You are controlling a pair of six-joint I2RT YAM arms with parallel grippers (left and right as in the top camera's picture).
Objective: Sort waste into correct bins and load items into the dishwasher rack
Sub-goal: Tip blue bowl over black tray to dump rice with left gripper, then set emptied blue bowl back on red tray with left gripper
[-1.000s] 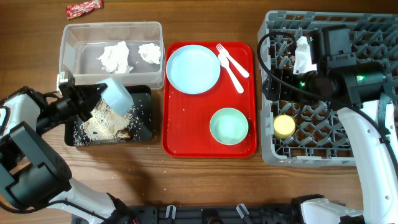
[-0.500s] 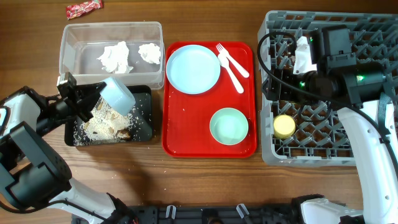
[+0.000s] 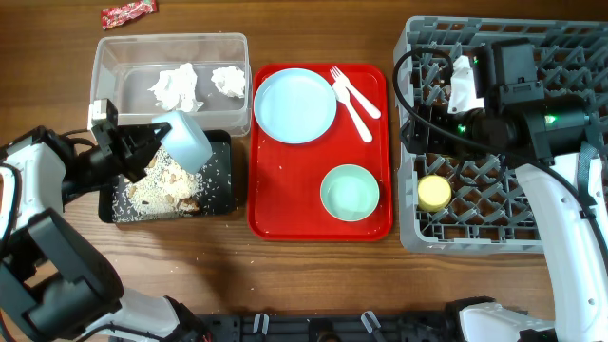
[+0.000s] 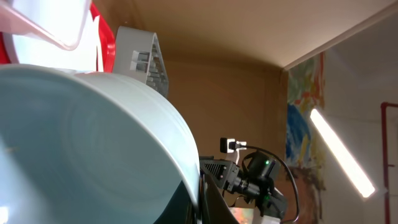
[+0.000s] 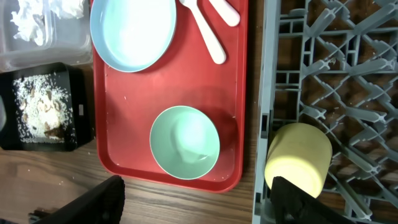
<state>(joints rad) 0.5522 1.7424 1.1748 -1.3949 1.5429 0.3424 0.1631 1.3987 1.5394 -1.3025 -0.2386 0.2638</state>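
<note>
pale blue bowl [image 3: 185, 141] is hanging tipped over the black tray [image 3: 224, 198] in my tightly clamped left pincer [image 3: 150, 145], tissues [image 3: 177, 87] and yellow cup [image 3: 435, 193] are lying sorted, while wrapper [image 3: 128, 12], plate [image 3: 294, 104], mint-green bowl [image 3: 350, 192], fork and spoon [image 3: 352, 101] are waiting.

rack [image 3: 427, 33] cropped — right edge, wrapper [image 3: 128, 12] (unreadable)

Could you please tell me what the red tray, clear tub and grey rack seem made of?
The red tray: likely glossy moulded plastic, smooth. The clear tub: see-through plastic, tissues visible through walls. The dishwasher rack: matte grey moulded plastic lattice, apparently.
</note>
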